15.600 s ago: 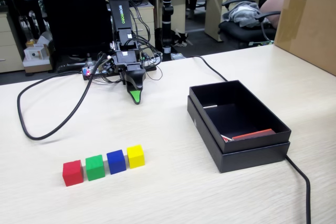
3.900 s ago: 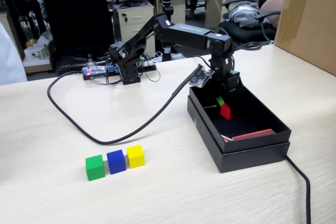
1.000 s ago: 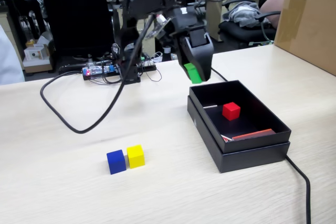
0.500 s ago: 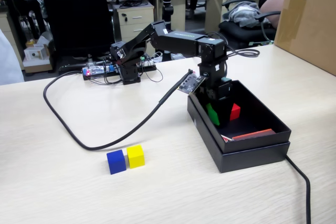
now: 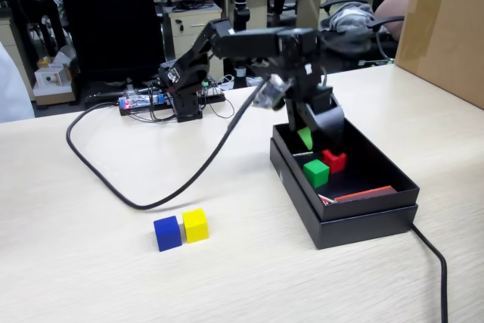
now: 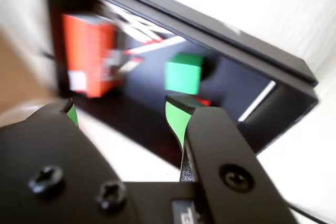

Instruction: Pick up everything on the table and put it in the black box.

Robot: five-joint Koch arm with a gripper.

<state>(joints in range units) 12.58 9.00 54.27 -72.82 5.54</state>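
Observation:
The black box [image 5: 355, 225] stands on the right of the beige table [image 5: 91, 262]. A green cube [image 5: 316, 173] and a red cube [image 5: 333, 160] lie inside it. A blue cube [image 5: 167, 233] and a yellow cube [image 5: 195, 225] sit touching on the table, left of the box. My gripper [image 5: 314, 138] hangs over the box's far end, open and empty. In the wrist view the gripper [image 6: 123, 111] shows its green pads wide apart. The green cube [image 6: 183, 74] lies ahead in the box [image 6: 252, 51]. A sliver of the red cube [image 6: 203, 102] peeks past the right finger.
A flat red strip [image 5: 365, 194] lies in the box's near end. A black cable [image 5: 189, 179] loops across the table from the arm's base [image 5: 185, 100]. Another cable [image 5: 431, 255] runs off at the front right. A brown carton [image 5: 446, 28] stands at the far right.

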